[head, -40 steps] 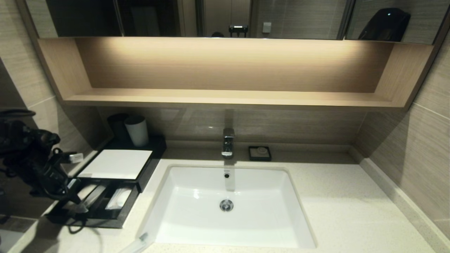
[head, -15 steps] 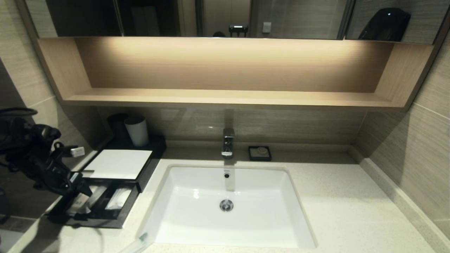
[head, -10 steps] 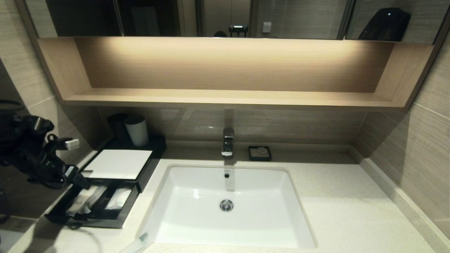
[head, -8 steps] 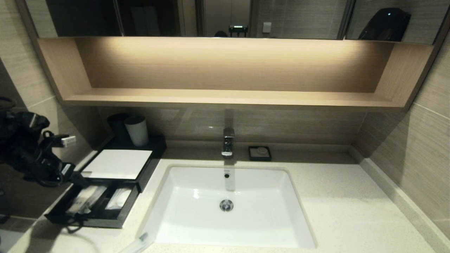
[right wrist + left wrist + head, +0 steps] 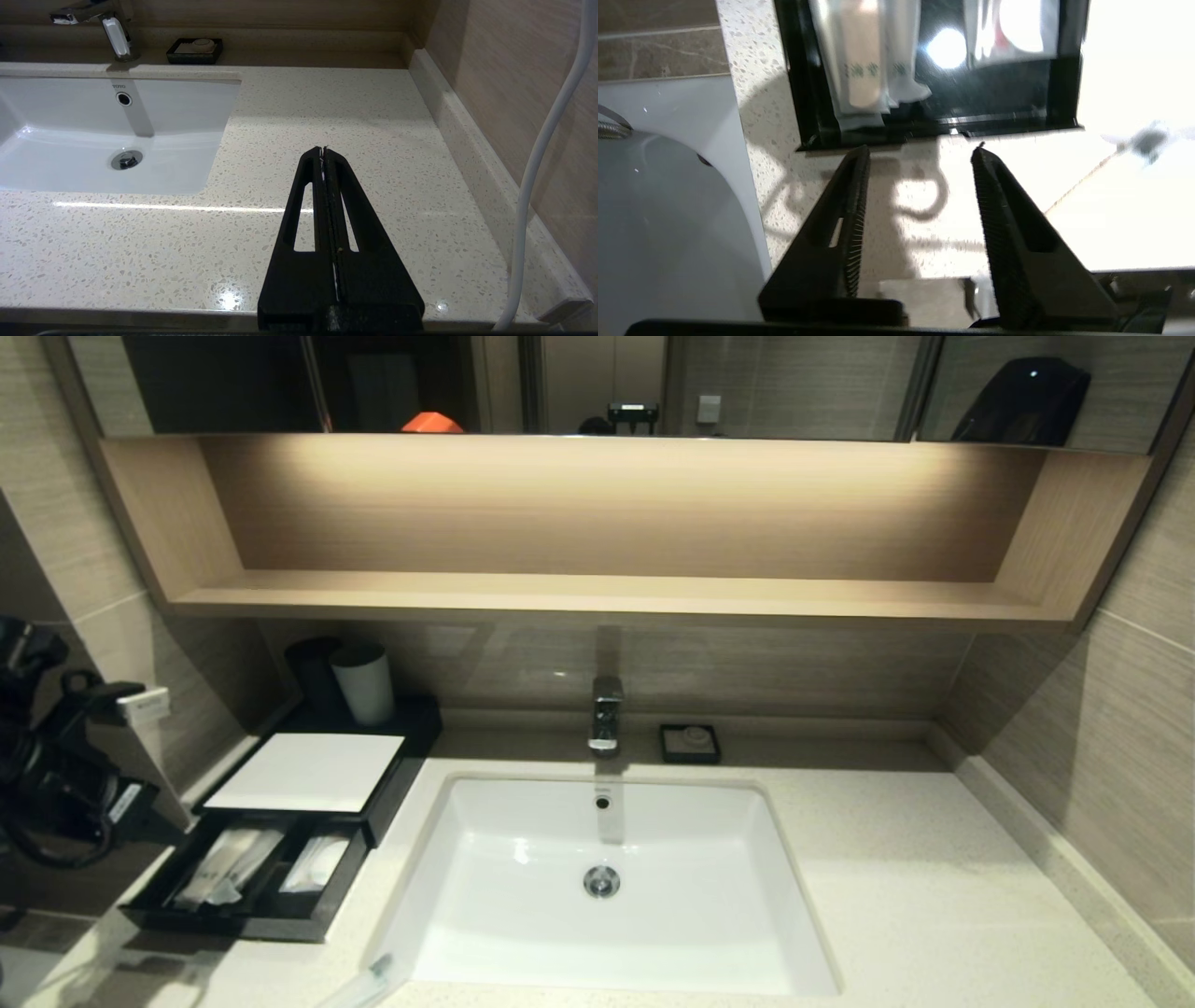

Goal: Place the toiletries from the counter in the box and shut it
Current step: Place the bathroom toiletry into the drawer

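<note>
The dark box (image 5: 397, 775) with its white top panel stands at the counter's (image 5: 896, 896) back left, and its divided drawer (image 5: 245, 926) is pulled out. Slim whitish packets (image 5: 229, 866) with green print lie in the drawer's left compartment, and another packet (image 5: 317, 861) lies in the right one. One more wrapped toiletry (image 5: 369, 980) lies on the counter by the sink's front left corner. My left gripper (image 5: 920, 151) is open and empty, hovering over the counter just in front of the drawer. My right gripper (image 5: 323, 150) is shut, well above the counter to the right of the sink.
A white sink (image 5: 607, 933) with a faucet (image 5: 605, 714) fills the middle of the counter. A light grey cup (image 5: 364, 683) stands behind the box, and a black soap dish (image 5: 689, 743) sits by the back wall. The wooden shelf (image 5: 607, 593) overhangs the back.
My left gripper has lifted out of the drawer and drawn back to the left, leaving the packets lying in the left compartment. The right arm has not moved.
</note>
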### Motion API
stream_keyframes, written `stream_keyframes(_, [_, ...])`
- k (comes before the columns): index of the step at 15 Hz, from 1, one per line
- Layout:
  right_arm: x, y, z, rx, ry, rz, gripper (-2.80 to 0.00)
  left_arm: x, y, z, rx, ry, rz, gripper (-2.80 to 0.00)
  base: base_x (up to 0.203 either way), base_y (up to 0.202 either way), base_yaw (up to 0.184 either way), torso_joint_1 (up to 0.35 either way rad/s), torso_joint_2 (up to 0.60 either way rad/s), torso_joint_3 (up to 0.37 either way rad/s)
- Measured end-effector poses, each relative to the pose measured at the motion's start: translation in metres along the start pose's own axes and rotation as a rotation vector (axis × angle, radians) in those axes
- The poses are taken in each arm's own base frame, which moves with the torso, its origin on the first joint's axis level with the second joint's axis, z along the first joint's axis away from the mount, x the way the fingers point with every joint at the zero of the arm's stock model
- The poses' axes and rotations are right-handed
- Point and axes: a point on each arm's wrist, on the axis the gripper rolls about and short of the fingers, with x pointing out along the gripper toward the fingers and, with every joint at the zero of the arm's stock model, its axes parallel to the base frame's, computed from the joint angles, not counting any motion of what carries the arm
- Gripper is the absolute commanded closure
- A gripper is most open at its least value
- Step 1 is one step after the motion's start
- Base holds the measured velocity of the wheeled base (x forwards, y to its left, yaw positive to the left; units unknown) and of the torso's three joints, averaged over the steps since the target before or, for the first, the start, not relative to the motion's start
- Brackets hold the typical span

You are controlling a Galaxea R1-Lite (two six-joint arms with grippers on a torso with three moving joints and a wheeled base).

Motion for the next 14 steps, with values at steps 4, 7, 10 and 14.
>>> stream_keyframes(4, [0.0, 0.0, 0.0, 0.0, 0.0, 0.0, 0.0, -0.014, -0.021, -0.028, 0.155, -0.03, -0.025, 0.0, 0.0, 0.0, 0.0, 0.0, 0.0, 0.0])
stream_keyframes(7, [0.0, 0.0, 0.0, 0.0, 0.0, 0.0, 0.0, -0.018, -0.033, -0.046, 0.262, -0.036, -0.022, 0.0, 0.0, 0.0, 0.0, 0.0, 0.0, 0.0])
stream_keyframes(10, [0.0, 0.0, 0.0, 0.0, 0.0, -0.001, 0.0, -0.016, -0.043, -0.067, 0.376, -0.003, -0.046, 0.0, 0.0, 0.0, 0.0, 0.0, 0.0, 0.0])
stream_keyframes(14, [0.0, 0.0, 0.0, 0.0, 0.0, 0.0, 0.0, -0.013, -0.055, -0.091, 0.534, 0.029, -0.08, 0.0, 0.0, 0.0, 0.0, 0.0, 0.0, 0.0])
